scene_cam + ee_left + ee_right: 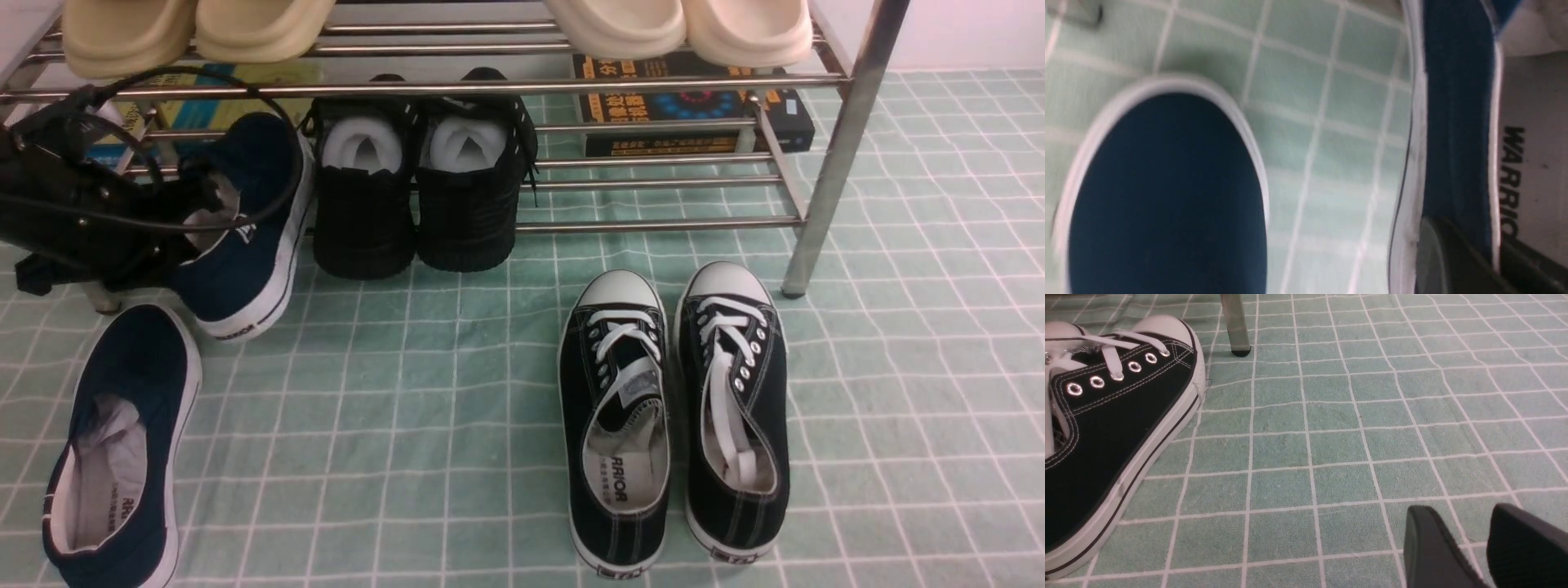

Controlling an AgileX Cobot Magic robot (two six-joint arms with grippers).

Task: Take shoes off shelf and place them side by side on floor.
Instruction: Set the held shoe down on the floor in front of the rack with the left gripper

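Observation:
One navy shoe (122,441) lies flat on the green gridded floor (424,408) at the front left; its toe (1167,196) shows at the left of the left wrist view. The second navy shoe (245,261) sits tilted at the left end of the silver shelf (653,222), toe up over the lower bars and heel down at the floor. My left gripper (204,208) is shut on this shoe's side wall (1457,143), one finger (1437,257) outside and one inside on the white lining. My right gripper (1459,522) hovers open over bare floor and holds nothing; it is out of the front view.
Black shoes stuffed with white paper (416,196) stand next to the held shoe. A pair of black lace-up sneakers (678,408) sits on the floor at centre right. Beige slippers (196,28) fill the top tier, books (694,114) lie under it, and a shelf leg (841,147) stands at right.

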